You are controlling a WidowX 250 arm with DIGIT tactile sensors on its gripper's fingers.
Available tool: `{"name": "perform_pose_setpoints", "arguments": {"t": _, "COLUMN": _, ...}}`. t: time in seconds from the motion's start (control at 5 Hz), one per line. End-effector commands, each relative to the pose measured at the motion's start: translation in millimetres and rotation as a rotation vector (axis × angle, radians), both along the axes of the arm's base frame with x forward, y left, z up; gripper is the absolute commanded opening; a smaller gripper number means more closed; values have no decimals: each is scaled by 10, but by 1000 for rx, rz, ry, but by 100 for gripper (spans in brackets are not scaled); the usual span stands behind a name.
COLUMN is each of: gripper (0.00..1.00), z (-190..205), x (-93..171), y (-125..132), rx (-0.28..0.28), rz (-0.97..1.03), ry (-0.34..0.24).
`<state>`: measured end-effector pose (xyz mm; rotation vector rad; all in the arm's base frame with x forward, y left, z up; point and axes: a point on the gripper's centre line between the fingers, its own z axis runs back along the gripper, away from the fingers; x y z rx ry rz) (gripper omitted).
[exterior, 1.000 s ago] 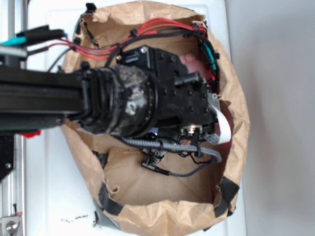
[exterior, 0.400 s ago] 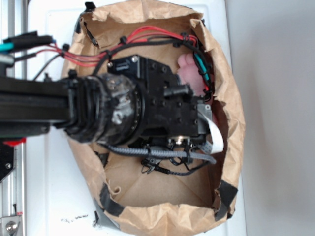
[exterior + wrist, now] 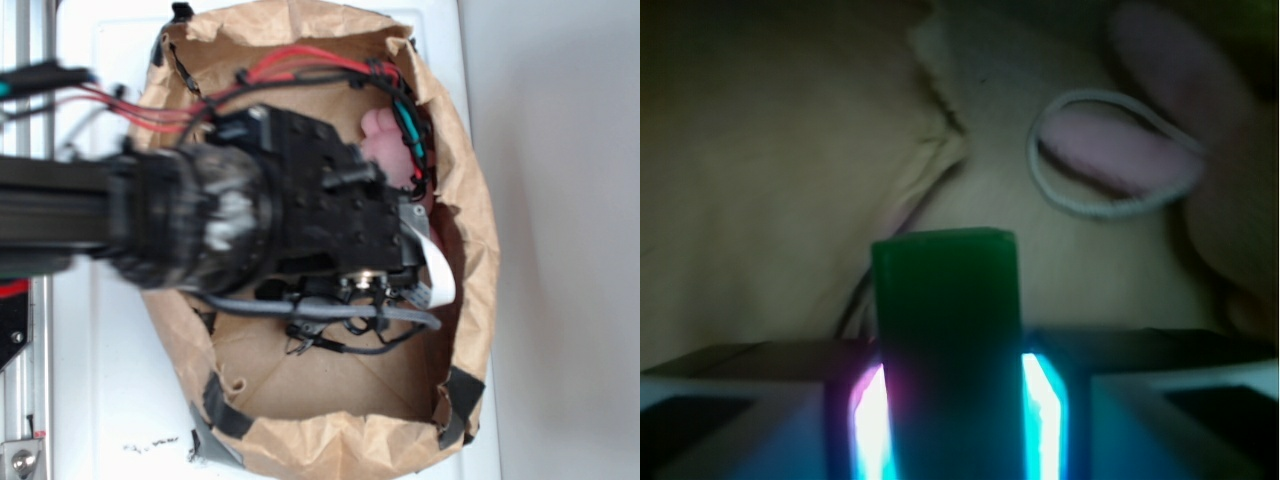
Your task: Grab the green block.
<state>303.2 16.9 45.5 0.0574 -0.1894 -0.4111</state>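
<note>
The green block [image 3: 946, 310] stands upright between my jaws in the lower middle of the wrist view, and they are clamped against its two side faces, where glowing strips show at left and right. Its top end sticks out past my fingertips. Beyond it, in the upper right of that view, lies the pink plush toy [image 3: 1160, 150] with a pale loop across it, well apart from the block. Brown paper fills the rest of the wrist view. In the exterior view my arm [image 3: 200, 215] reaches from the left into the paper bag [image 3: 470, 260] and hides the block. The plush peeks out at the upper right of the bag, near its wall. The lower half of the bag floor lies open. The bag sits on a white surface [image 3: 100, 380].
</note>
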Motion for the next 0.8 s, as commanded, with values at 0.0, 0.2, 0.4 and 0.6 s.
{"name": "perform_pose_setpoints", "arguments": {"t": 0.0, "gripper": 0, "z": 758, "x": -38, "y": 106, "rx": 57, "rz": 277, "ry": -30}}
{"name": "perform_pose_setpoints", "arguments": {"t": 0.2, "gripper": 0, "z": 957, "x": -109, "y": 187, "rx": 72, "rz": 392, "ry": -53}}
{"name": "perform_pose_setpoints", "arguments": {"t": 0.4, "gripper": 0, "z": 1213, "x": -161, "y": 250, "rx": 42, "rz": 439, "ry": -15}}
{"name": "perform_pose_setpoints", "arguments": {"t": 0.6, "gripper": 0, "z": 1417, "x": -189, "y": 223, "rx": 17, "rz": 445, "ry": -12}}
